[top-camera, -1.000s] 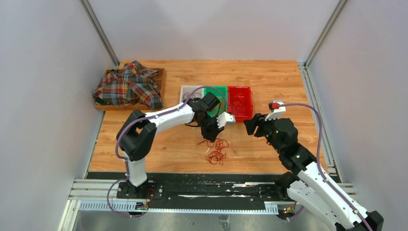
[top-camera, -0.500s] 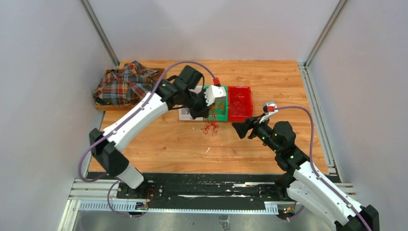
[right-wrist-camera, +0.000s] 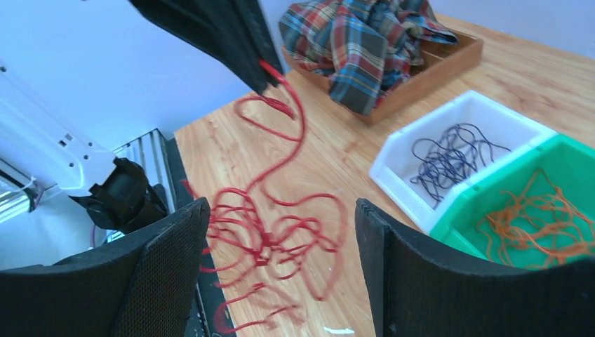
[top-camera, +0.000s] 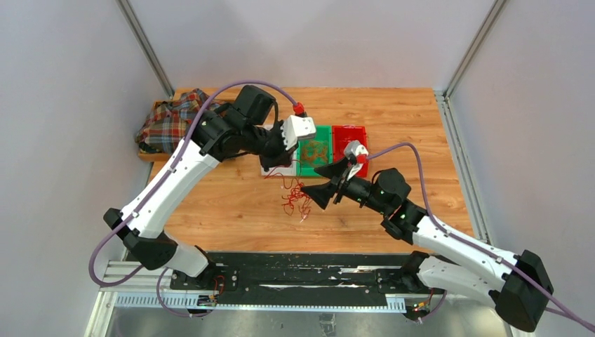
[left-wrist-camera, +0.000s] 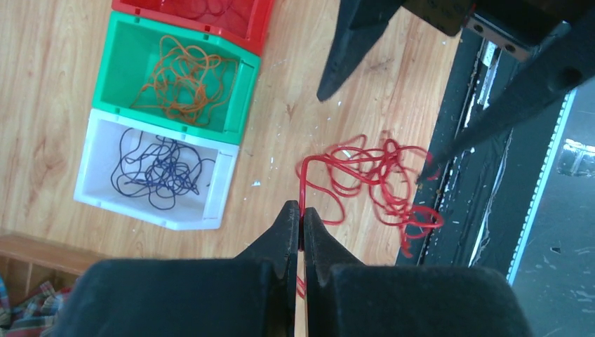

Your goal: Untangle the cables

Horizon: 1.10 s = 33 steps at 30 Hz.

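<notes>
A red cable clump (top-camera: 295, 200) hangs over the wooden table (top-camera: 231, 210), in front of the bins. My left gripper (top-camera: 281, 167) is raised above it and shut on one red strand (left-wrist-camera: 302, 189); the loops (left-wrist-camera: 379, 175) dangle below. My right gripper (top-camera: 321, 182) is open wide just to the right of the clump, and the red loops (right-wrist-camera: 273, 232) lie just ahead of its fingertips (right-wrist-camera: 161, 267) without touching them. Orange cables (left-wrist-camera: 186, 77) lie in the green bin (top-camera: 313, 151). Dark blue cables (left-wrist-camera: 158, 168) lie in the white bin (right-wrist-camera: 456, 154).
A red bin (top-camera: 349, 144) stands to the right of the green one. A wooden tray with a plaid cloth (top-camera: 175, 119) sits at the back left. The black rail (top-camera: 295, 277) runs along the table's near edge.
My left gripper has lifted the red clump off the table and carried it back and to the left. My right gripper has swung left up to the clump and stands open.
</notes>
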Each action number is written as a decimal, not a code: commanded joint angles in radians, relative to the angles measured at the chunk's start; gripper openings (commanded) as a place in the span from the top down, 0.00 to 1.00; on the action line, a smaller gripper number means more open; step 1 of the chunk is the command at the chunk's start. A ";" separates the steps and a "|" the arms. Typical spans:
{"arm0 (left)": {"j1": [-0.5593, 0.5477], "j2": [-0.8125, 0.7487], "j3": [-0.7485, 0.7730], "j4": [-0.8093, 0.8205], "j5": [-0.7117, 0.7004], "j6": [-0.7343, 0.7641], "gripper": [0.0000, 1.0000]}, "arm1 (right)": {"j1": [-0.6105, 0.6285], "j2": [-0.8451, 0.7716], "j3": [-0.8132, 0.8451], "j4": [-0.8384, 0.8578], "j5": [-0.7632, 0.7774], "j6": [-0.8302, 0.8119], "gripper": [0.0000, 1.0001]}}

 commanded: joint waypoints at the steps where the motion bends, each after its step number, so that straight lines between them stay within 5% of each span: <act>1: -0.002 -0.041 0.002 -0.028 -0.010 -0.006 1.00 | 0.087 0.042 0.051 0.102 0.092 -0.063 0.24; 13: -0.002 -0.095 -0.024 -0.026 0.065 -0.016 0.99 | 0.099 0.164 0.090 0.232 0.291 -0.102 0.32; 33: -0.058 -0.092 0.099 -0.044 0.089 -0.037 1.00 | 0.096 0.432 0.153 0.277 0.252 -0.096 0.49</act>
